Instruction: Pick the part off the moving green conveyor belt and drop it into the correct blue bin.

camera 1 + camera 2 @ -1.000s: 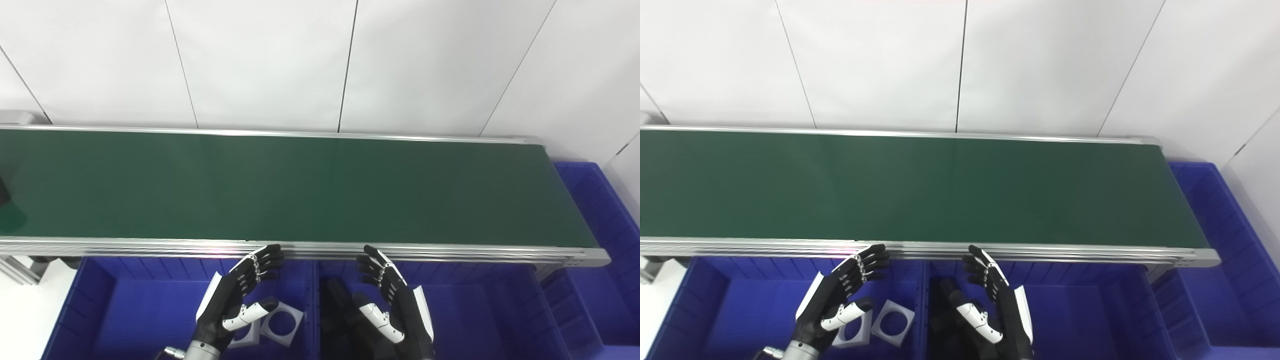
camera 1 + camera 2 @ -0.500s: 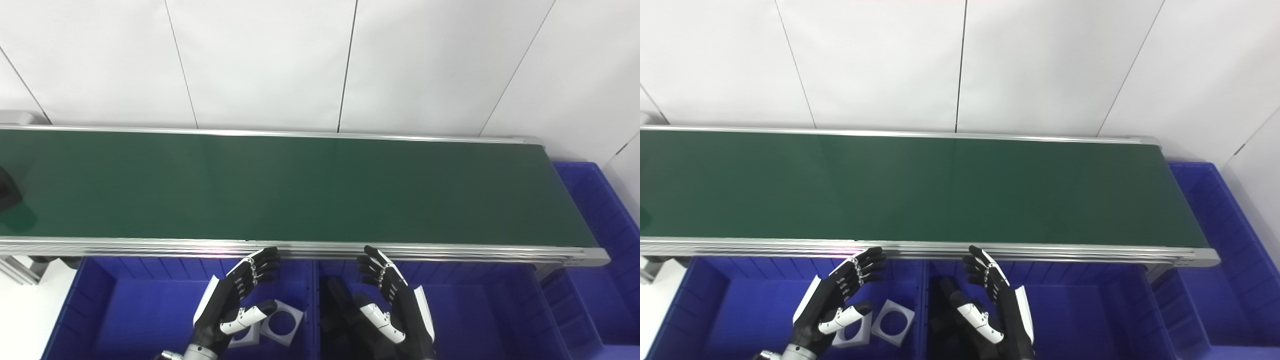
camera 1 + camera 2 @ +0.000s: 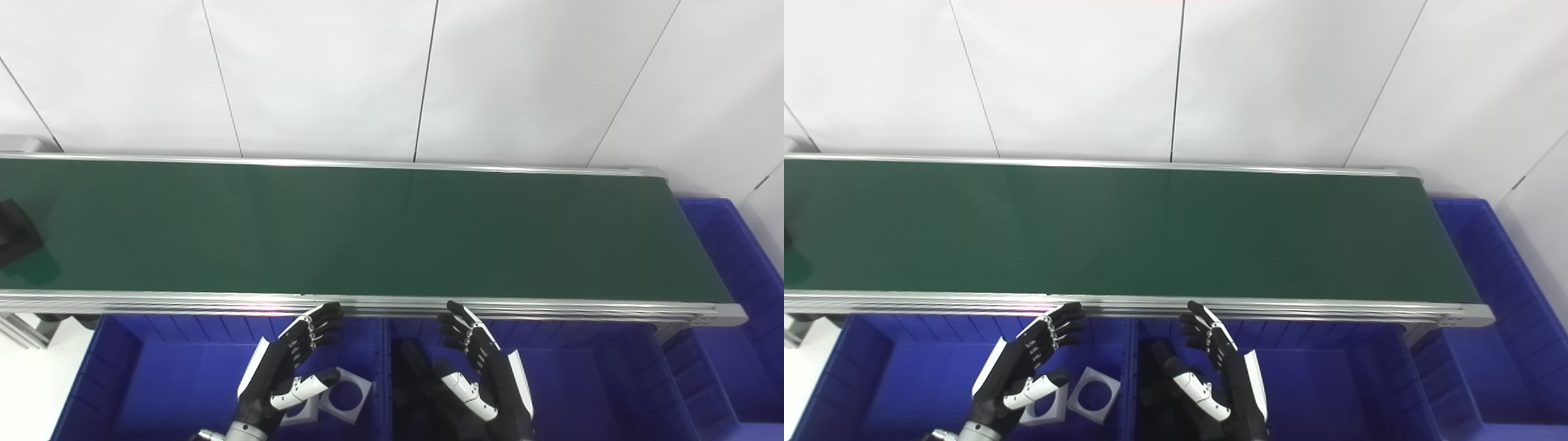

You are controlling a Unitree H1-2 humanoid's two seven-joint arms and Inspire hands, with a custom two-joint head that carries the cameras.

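Quick count from my end of the rig:
- one green conveyor belt (image 3: 380, 229)
- one black part (image 3: 17, 231) riding on it, far left
- three blue bins (image 3: 177, 380) that I can see
- two white square plates with round holes (image 3: 346, 395) in the left bin
- two hands (image 3: 288, 361), both mine

The green conveyor belt (image 3: 367, 233) runs across the whole view between silver rails; one black part (image 3: 17, 231) (shape unclear) sits on it at the far left edge.
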